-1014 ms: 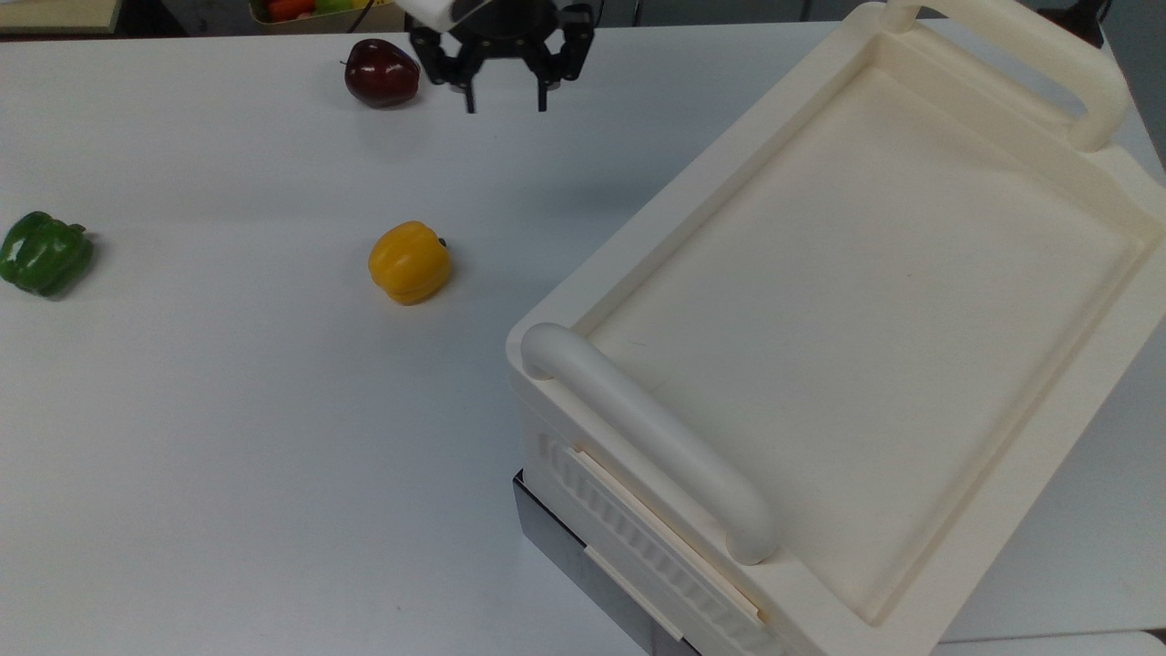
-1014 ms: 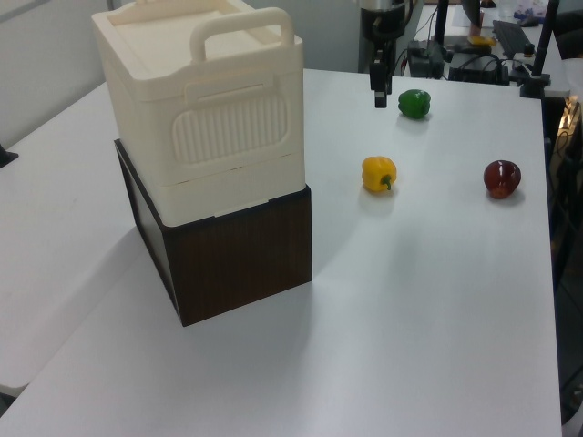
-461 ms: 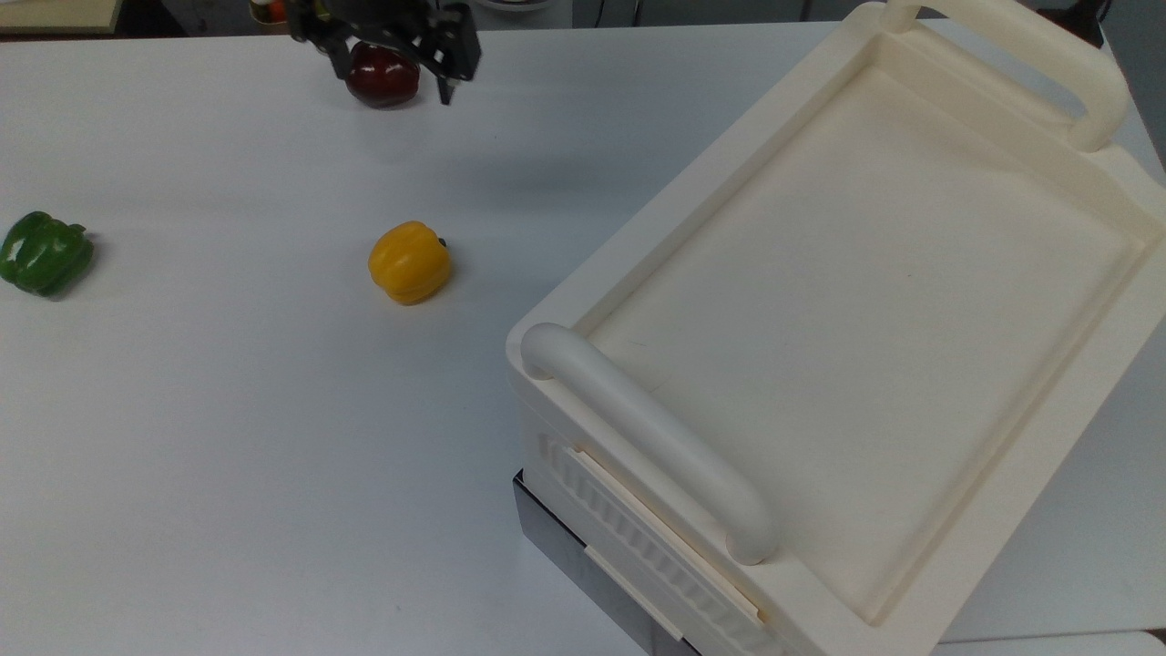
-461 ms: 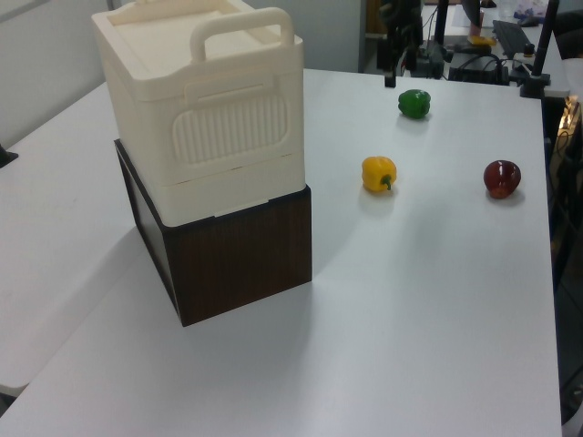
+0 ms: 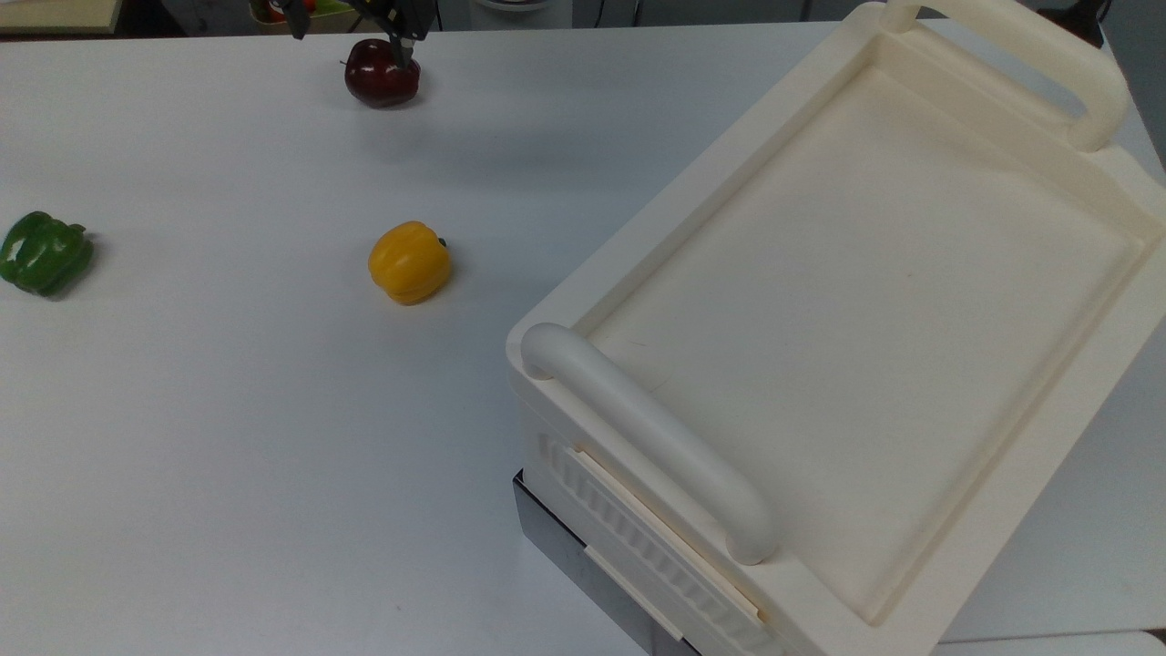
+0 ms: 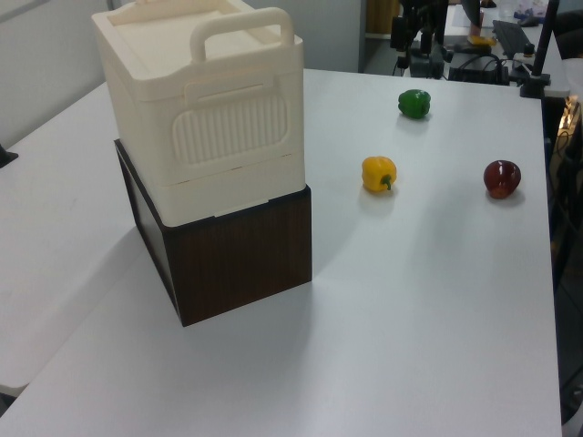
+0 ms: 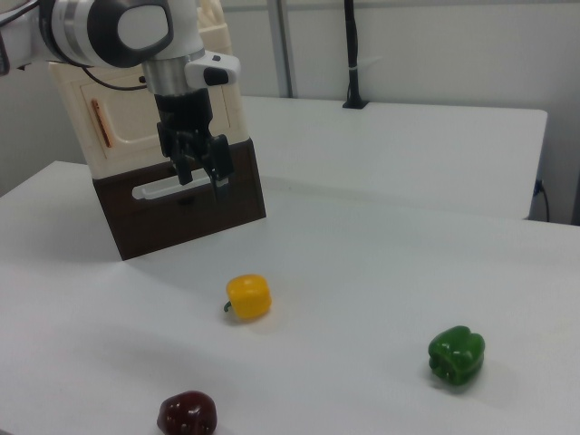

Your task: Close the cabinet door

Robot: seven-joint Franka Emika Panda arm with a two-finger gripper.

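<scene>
The cabinet [image 5: 865, 273] is a large cream box with two thick bar handles, standing on a dark brown base [image 6: 241, 255] at the top view's right. In the right view its cabinet door [image 7: 127, 127] is the cream front panel with a copper handle strip [image 7: 98, 123]; it looks flush with the front, partly hidden by my arm. My gripper [image 5: 348, 36] hangs at the top view's upper edge, just above the red apple [image 5: 383, 73] and far from the cabinet. Its fingers [image 7: 220, 181] are spread open with nothing between them.
A yellow pepper [image 5: 410, 262] lies mid-table and a green pepper [image 5: 44, 252] near the top view's left edge. The brown base carries a white bar handle [image 7: 159, 190]. Wide bare table lies between the fruit and the cabinet.
My gripper has swung left along the top view's upper edge, from right of the red apple to over it, and has drawn back toward the far table edge. Cabinet and fruit are unmoved.
</scene>
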